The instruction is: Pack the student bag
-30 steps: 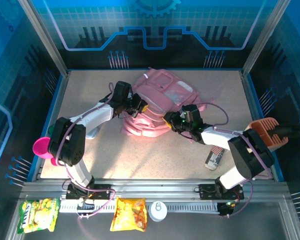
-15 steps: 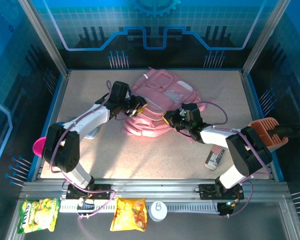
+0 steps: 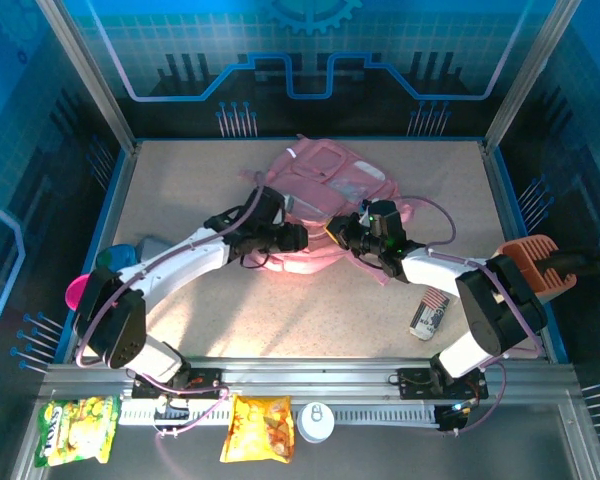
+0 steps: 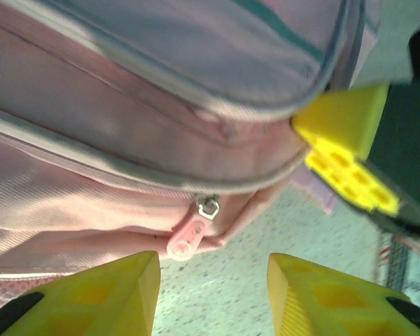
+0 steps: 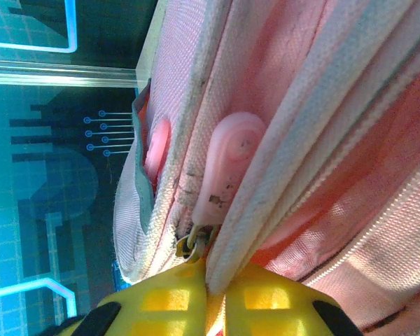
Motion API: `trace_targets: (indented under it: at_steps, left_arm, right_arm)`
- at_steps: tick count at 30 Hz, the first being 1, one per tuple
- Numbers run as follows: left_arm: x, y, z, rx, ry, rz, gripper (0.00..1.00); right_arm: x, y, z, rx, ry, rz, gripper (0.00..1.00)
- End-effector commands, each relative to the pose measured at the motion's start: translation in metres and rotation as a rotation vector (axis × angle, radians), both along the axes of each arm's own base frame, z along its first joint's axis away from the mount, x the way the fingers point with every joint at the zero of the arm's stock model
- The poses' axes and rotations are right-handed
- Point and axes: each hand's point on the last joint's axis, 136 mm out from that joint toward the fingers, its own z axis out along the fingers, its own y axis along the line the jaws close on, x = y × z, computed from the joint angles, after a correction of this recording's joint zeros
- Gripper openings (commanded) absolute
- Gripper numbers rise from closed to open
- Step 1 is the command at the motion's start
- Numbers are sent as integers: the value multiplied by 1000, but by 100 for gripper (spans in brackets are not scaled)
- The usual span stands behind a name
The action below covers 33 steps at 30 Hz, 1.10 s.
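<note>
The student bag, a big soft pink backpack, lies flat at the back middle of the table. My left gripper is at its near edge, open, with nothing between the yellow fingers. A pink zip pull hangs from the bag just ahead of the left finger. My right gripper is right beside it, shut on a whitish corded seam of the bag. Another pink zip pull lies against that seam. The right gripper's yellow finger shows in the left wrist view.
An orange comb-like piece and a small striped pack lie at the right. A pink bowl and a blue-green item sit at the left edge. Two snack bags and a white lid rest on the front rail.
My left gripper opened and moved toward the front, turning beside the right gripper. The right gripper closed on the bag's seam and shifted slightly back.
</note>
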Motion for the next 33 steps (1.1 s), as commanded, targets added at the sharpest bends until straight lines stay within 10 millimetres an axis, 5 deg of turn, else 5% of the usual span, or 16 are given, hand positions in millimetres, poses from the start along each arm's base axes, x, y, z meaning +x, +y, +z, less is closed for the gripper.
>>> trace_targets:
  at_steps: [1, 8, 21, 29, 33]
  left_arm:
    - [2, 0, -6, 194, -78, -91, 42]
    - [6, -14, -19, 328, -97, -149, 35]
    - [19, -2, -33, 439, -87, -88, 28]
    - [15, -16, -46, 406, -46, -152, 32]
    - [21, -8, -45, 449, -62, -115, 25]
  right_arm:
    - [13, 0, 39, 31, -119, 6, 12]
    - [12, 0, 39, 31, -115, 7, 12]
    - [12, -2, 37, 31, -109, 5, 12]
    - [12, -3, 36, 31, -107, 5, 12]
    - [11, -3, 37, 29, -109, 4, 12]
